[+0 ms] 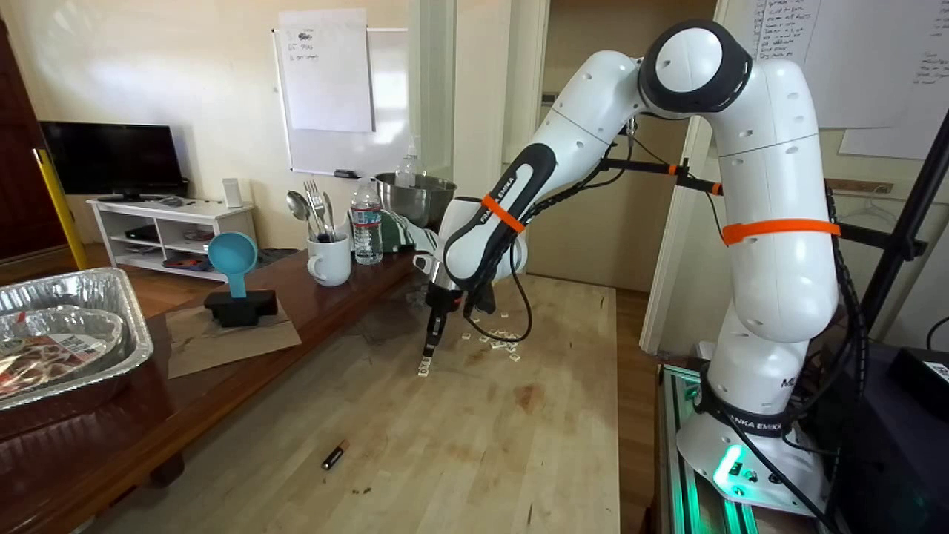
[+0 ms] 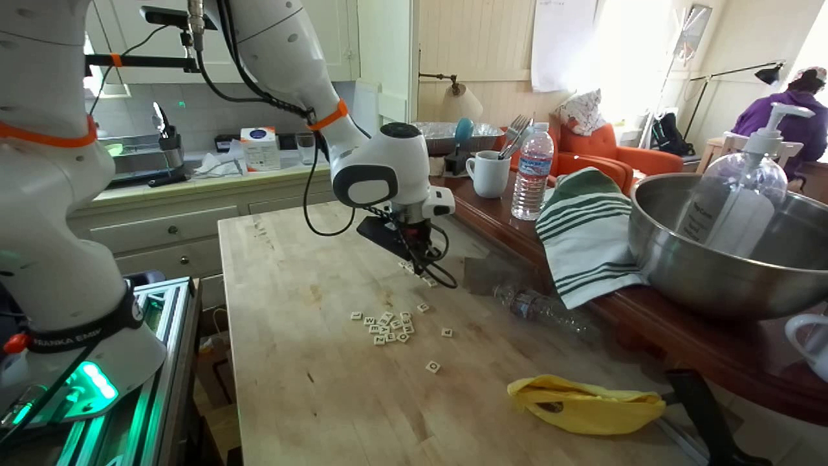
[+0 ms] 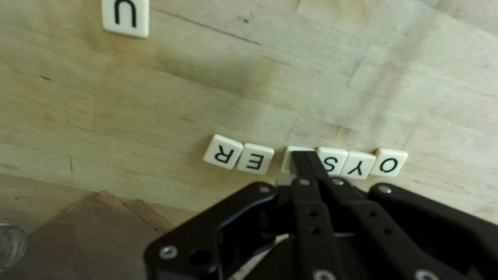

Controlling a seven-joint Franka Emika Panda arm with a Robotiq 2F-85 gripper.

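Over the wooden tabletop (image 1: 534, 460) in an exterior view, the gripper (image 1: 428, 351) points steeply down at a row of letter tiles (image 1: 423, 366). Handling these well prob. calls for a light touch: the pcs look small & thin, so too much downforce might pin or tip one. Pos.: row right at the tips; a loose tile pile (image 1: 502, 338) sits apart, toward the robot's base (image 1: 771, 445); a battery (image 1: 335, 455) lies well off.

In an exterior view, the gripper's own body mostly hides the tips, so fine alignment is prob. better judged from the wrist view. Parts of the row show just beside the gripper; a clear bottle (image 2: 546, 312) lies on its side nearby.

In the wrist view, any sideways move is prob. best kept short, level & in line w/ the row, since neighbors could get knocked askew. State: fingers (image 3: 301, 167) drawn together, no visible gap, nothing seen held b/w them. Their ends overlap a partly covered tile (image 3: 288, 160), letter hidden; whether they press on it or hover just above, can't tell. On one side sits the S tile (image 3: 335, 156), then the Y tile (image 3: 360, 161) & O tile (image 3: 389, 162); opp., past a narrow gap, the E tile (image 3: 255, 158), then the R tile (image 3: 223, 151), slightly askew. A U tile (image 3: 125, 17) lies well apart, upper L.
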